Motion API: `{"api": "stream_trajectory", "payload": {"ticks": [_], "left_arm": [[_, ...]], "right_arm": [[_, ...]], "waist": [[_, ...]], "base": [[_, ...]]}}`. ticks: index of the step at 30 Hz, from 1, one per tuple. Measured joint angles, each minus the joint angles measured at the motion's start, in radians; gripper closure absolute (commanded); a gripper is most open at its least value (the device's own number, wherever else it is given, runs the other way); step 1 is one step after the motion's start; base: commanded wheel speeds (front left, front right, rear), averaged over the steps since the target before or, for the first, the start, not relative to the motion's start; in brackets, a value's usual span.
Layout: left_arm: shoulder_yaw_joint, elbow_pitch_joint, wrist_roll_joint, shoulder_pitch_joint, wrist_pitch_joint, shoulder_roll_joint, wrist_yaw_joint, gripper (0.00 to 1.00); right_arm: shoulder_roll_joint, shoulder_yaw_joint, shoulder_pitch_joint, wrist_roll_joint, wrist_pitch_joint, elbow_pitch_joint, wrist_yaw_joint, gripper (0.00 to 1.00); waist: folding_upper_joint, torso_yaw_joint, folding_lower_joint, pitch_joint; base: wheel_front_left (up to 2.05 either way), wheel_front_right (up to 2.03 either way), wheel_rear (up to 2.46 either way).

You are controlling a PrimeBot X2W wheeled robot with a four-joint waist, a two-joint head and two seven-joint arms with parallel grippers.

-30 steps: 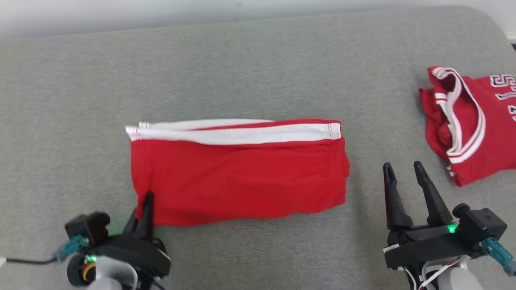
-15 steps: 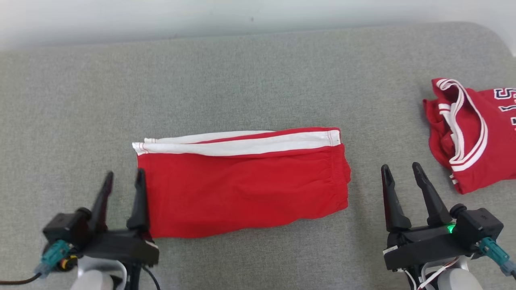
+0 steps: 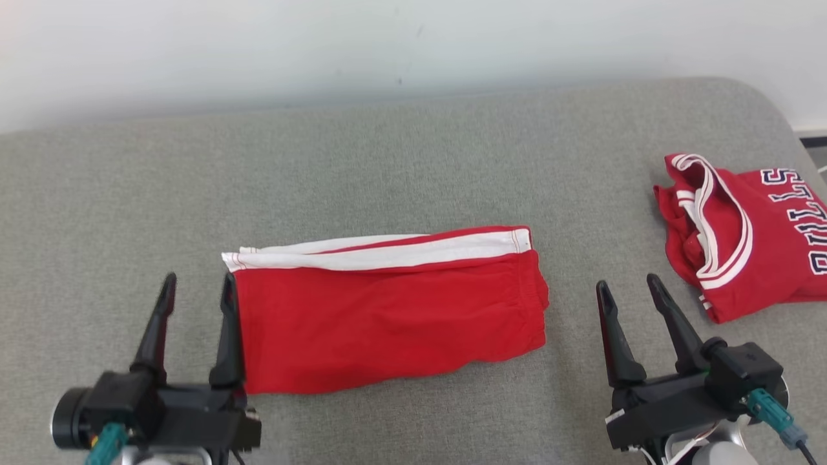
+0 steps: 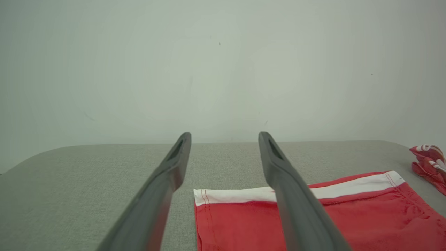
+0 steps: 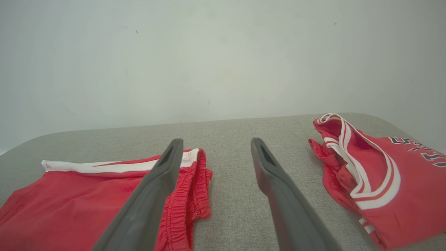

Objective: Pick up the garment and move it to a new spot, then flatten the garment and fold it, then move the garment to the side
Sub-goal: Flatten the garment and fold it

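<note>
The garment, red shorts point(image 3: 387, 316) with a white side stripe, lies folded flat in the middle of the grey cushion, its elastic waistband to the right. My left gripper point(image 3: 198, 279) stands open just off its left edge, the right finger beside the hem and nothing between the fingers. In the left wrist view the left gripper point(image 4: 224, 134) points past the corner of the shorts point(image 4: 366, 216) toward the wall. My right gripper point(image 3: 626, 282) is open and empty to the right of the waistband. The right wrist view shows the right gripper point(image 5: 216, 140) above bare cushion, with the shorts point(image 5: 87, 195) at its left.
A crumpled red jersey point(image 3: 756, 239) with white trim and dark letters lies at the cushion's right end, also seen as the jersey point(image 5: 393, 181) and the jersey point(image 4: 430, 162). A pale wall point(image 3: 387, 45) runs behind the grey cushion point(image 3: 400, 161), whose right corner is rounded.
My left gripper has opened, let go of the shorts' near left corner and drawn a little left. The camera has tilted up, showing more wall. The right gripper has moved a little.
</note>
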Motion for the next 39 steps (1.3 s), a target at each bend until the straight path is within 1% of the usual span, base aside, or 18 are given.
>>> {"api": "stream_trajectory", "payload": {"ticks": [4, 12, 24, 29, 34, 38, 39], "left_arm": [[0.002, -0.031, 0.014, 0.052, -0.001, 0.004, 0.008, 0.0], [0.002, -0.003, 0.014, 0.129, -0.003, 0.015, 0.008, 0.0], [-0.005, 0.012, 0.01, 0.125, 0.006, 0.021, 0.007, 0.0], [-0.019, 0.007, 0.011, 0.114, 0.009, 0.016, 0.004, 0.0], [-0.035, 0.003, 0.015, 0.097, 0.01, 0.007, 0.003, 0.0], [-0.052, 0.004, 0.019, 0.075, 0.009, -0.004, -0.003, 0.0], [-0.055, 0.006, 0.019, 0.07, 0.009, -0.008, -0.01, 0.0]], "right_arm": [[-0.001, -0.006, 0.024, -0.026, 0.008, -0.005, 0.0, 0.0], [0.003, -0.016, 0.073, -0.067, 0.033, -0.014, 0.0, 0.0], [0.012, -0.029, 0.093, -0.064, 0.051, -0.034, 0.0, 0.0], [0.01, -0.043, 0.094, -0.049, 0.059, -0.032, 0.0, 0.0], [-0.011, -0.048, 0.056, -0.031, 0.067, 0.026, 0.0, 0.0], [-0.033, -0.035, -0.012, -0.014, 0.065, 0.131, 0.0, 0.0], [-0.038, -0.031, -0.028, -0.012, 0.061, 0.161, 0.0, 0.0]], "waist": [[0.0, 0.006, 0.0, -0.026], [-0.0001, 0.019, -0.0001, -0.074], [0.0, 0.032, 0.0, -0.074], [-0.0001, 0.053, 0.0, -0.066], [0.0, 0.094, 0.0001, -0.049], [0.0, 0.13, 0.0002, -0.026], [0.0, 0.138, 0.0001, -0.019]], "base": [[0.0, 0.0, 0.0], [0.0, 0.0, 0.0], [0.0, 0.0, 0.0], [0.0, 0.0, 0.0], [0.0, 0.0, 0.0], [0.0, 0.0, 0.0], [0.0, 0.0, 0.0]]}}
